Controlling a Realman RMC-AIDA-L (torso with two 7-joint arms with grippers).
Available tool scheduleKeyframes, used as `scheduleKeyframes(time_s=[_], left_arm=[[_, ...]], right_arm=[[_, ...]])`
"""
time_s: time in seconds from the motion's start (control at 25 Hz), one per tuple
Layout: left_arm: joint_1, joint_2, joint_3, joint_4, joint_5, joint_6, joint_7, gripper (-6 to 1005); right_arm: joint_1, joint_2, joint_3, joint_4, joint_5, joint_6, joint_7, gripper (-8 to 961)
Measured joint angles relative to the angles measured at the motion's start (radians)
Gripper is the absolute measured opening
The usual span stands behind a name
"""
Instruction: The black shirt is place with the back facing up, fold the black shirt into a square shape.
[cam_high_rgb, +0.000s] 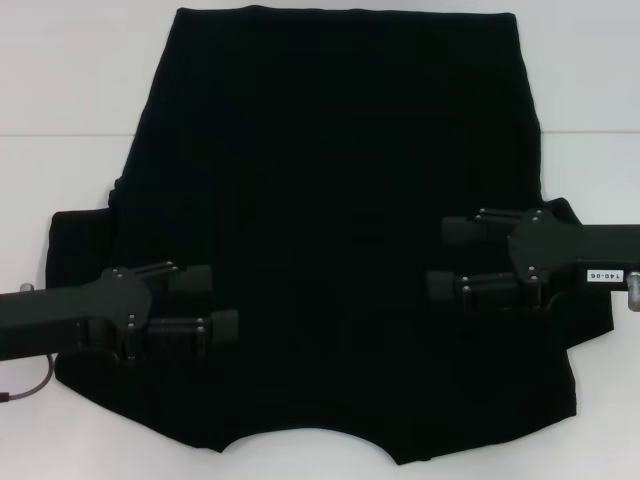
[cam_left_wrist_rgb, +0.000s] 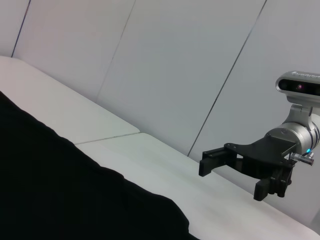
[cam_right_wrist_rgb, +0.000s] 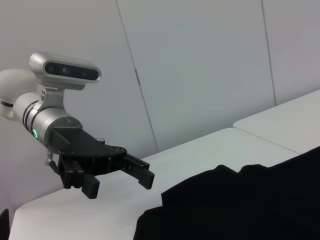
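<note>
Large plain black fabric T-shirt (cam_high_rgb: 330, 230) spread flat on white surface (cam_high_rgb: 60, 90), unfolded; left gripper (cam_high_rgb: 225, 300) & right gripper (cam_high_rgb: 440, 258) above sleeves w/ fingers released, holding nothing; risk: shallow pinch slips, fabric bunches, fold goes crooked.

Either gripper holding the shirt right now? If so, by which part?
Nothing held. Left gripper and right gripper are both open above the black shirt.

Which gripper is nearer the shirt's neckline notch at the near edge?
Left. The left gripper hovers over the black shirt nearer the notch; the right gripper is farther up, toward the right sleeve.
</note>
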Motion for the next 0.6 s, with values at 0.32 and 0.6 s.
scheduleKeyframes(time_s=[0.32,0.6], left_arm=[[-0.005,0.000,0.000,0.000,0.001,0.000,-0.005,918],[-0.007,0.003,-0.006,0.000,0.017,-0.043,-0.039,905]], right_arm=[[0.008,0.004,0.000,0.002,0.000,0.009,0.000,916],[0.015,0.006,0.005,0.013,0.006,0.021,0.001,916]])
